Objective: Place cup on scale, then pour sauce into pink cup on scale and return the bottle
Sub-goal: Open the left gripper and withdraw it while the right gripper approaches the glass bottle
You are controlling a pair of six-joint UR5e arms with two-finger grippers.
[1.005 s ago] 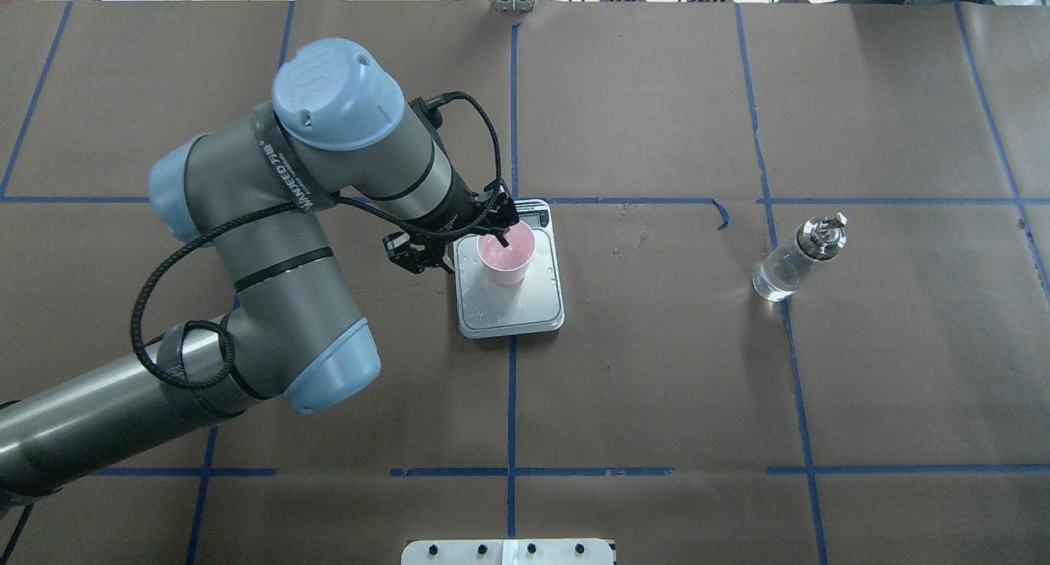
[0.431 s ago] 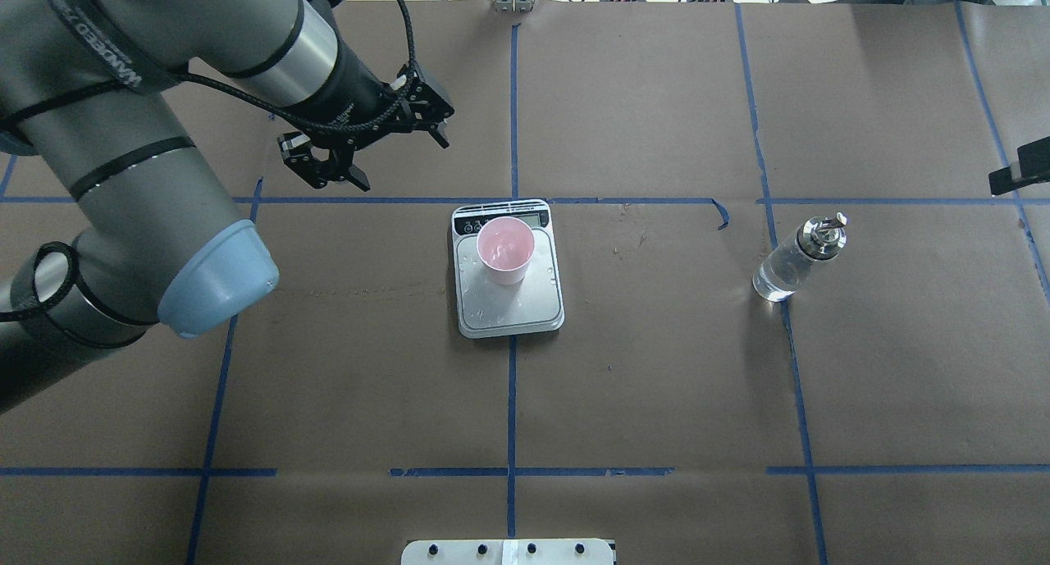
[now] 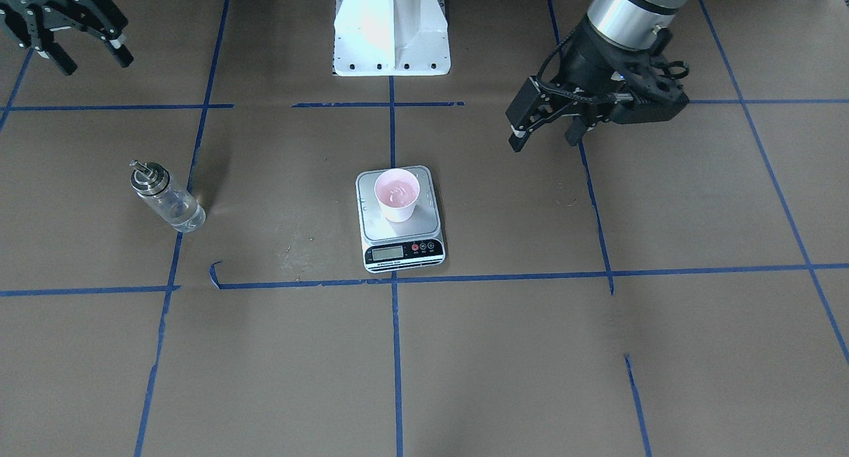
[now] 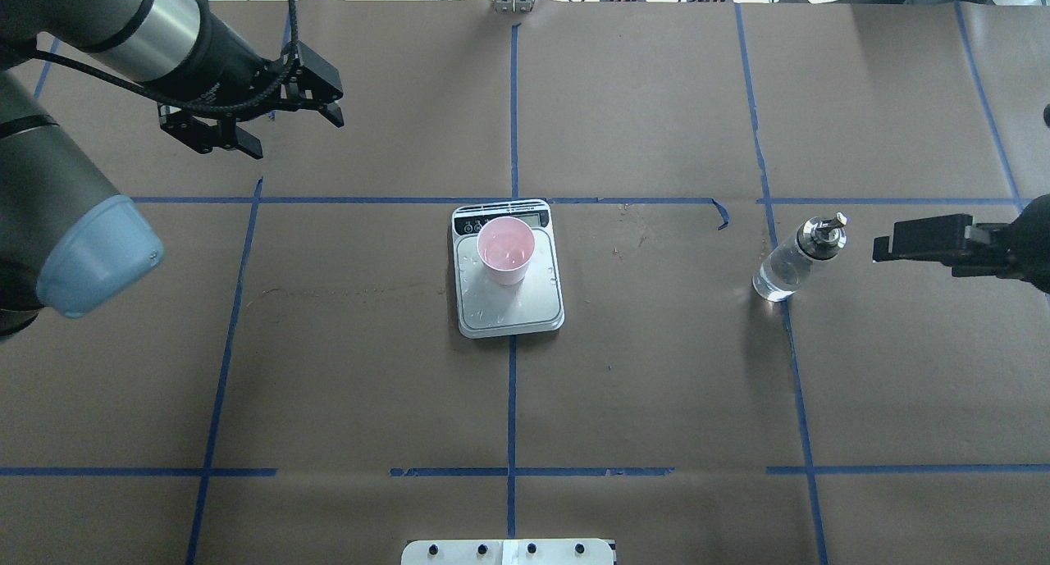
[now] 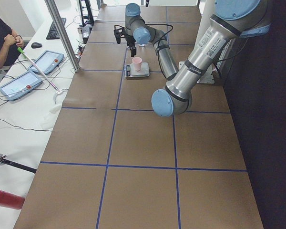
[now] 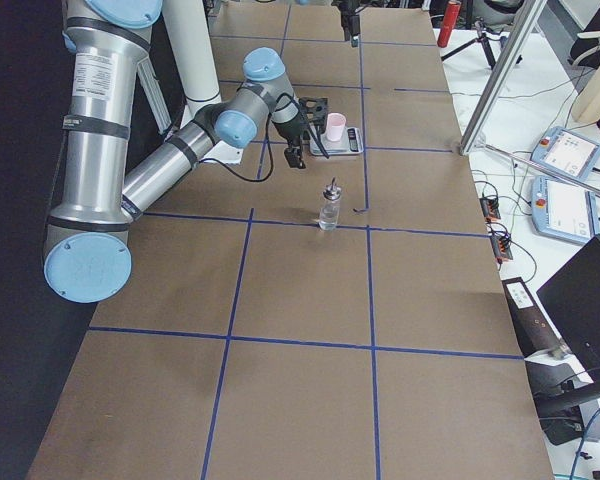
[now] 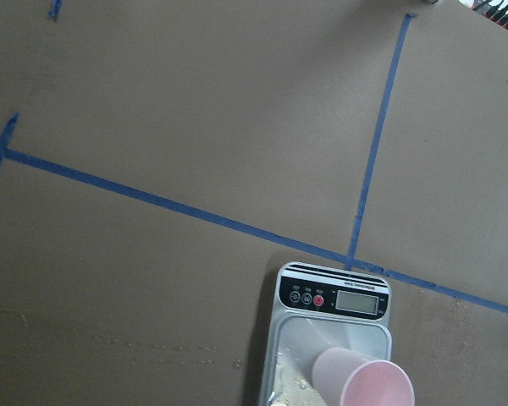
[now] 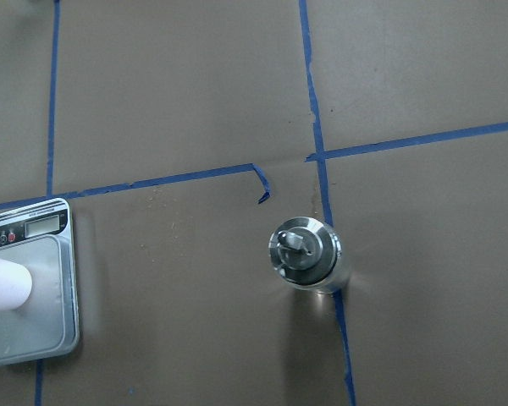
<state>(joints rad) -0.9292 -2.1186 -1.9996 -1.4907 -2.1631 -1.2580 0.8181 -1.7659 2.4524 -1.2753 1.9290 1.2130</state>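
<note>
The pale pink cup (image 4: 506, 249) stands upright on the far half of the scale (image 4: 513, 311), by its display; it shows in the front view too (image 3: 396, 195). The clear bottle (image 4: 792, 257) with a silver spout stands on the table well to the right of the scale. My left gripper (image 4: 291, 134) is open and empty, raised over the table's far left, well away from the cup. My right gripper (image 3: 93, 62) is open and empty, raised just right of the bottle (image 3: 166, 198) and apart from it. The right wrist view looks straight down on the bottle's cap (image 8: 305, 254).
Brown paper with blue tape lines (image 4: 512, 401) covers the table. The white robot base (image 3: 391, 26) stands at the near edge behind the scale. Small droplets or flecks lie on the scale platform (image 4: 476, 290). Tablets and cables lie on the benches past the table's far edge (image 5: 19, 83).
My left gripper has let go of the cup, opened and pulled away up and to the far left. My right gripper has come in from the right edge toward the bottle.
</note>
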